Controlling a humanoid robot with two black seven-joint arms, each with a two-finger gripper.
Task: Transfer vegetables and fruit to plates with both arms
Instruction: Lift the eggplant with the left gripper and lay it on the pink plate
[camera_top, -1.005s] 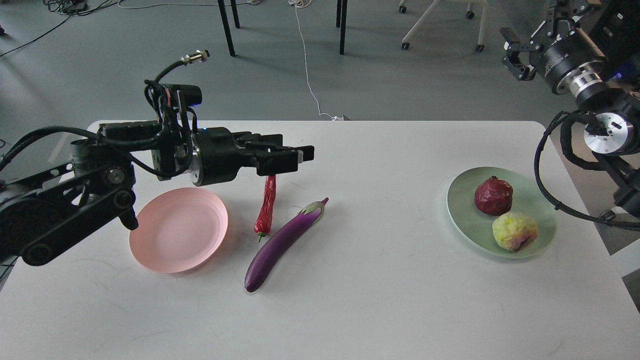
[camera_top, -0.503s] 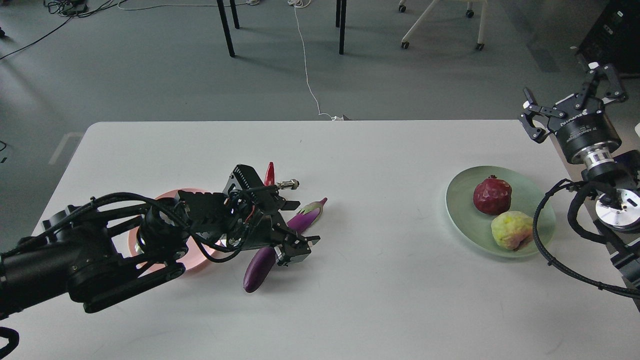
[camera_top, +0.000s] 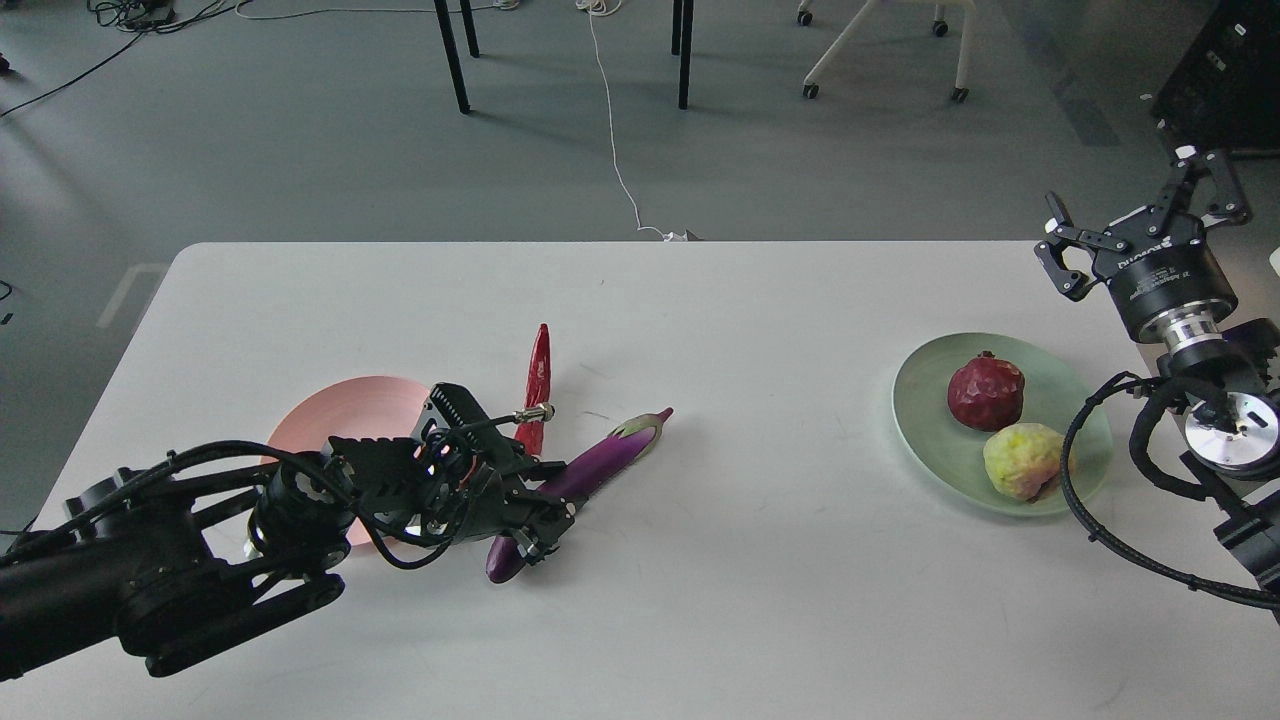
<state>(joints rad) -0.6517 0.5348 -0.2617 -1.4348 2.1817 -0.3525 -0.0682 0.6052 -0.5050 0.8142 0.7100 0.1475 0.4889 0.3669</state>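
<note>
Head view, and my left hand (camera_top: 530, 530) has dropped from its hover above the chili right down onto the near end of the eggplant (camera_top: 590, 470); the eggplant has swung a touch since half a second ago, cap end nudged further right, so I judge contact is made; my fingers look to straddle its dark butt end, but the hand is black on purple and seen small, so I cannot tell whether it has closed yet. That means the vegetable half of the job is just starting: the pink plate (camera_top: 345, 420) sits bare just behind my left wrist, partly hidden by the arm, near the eggplant. The chili (camera_top: 535, 385) lies untouched on the counter (camera_top: 750, 600), its stem end tucked beside my cables; thin, wrinkled, glossy red, tapering to a point. The eggplant is long, slender, slick-skinned with a pale cap; smooth and round, so I expect it could roll or slip in a pinch. Over on the right, my right hand (camera_top: 1145, 230) has come down from high up and now hangs with fingers spread wide, holding nothing, just behind the green plate (camera_top: 920, 420); that plate already carries the faceted dark red pomegranate (camera_top: 985, 392) and the bumpy yellow-green fruit (camera_top: 1025, 460), nearly touching; matte plates, shallow, faintly ringed.
</note>
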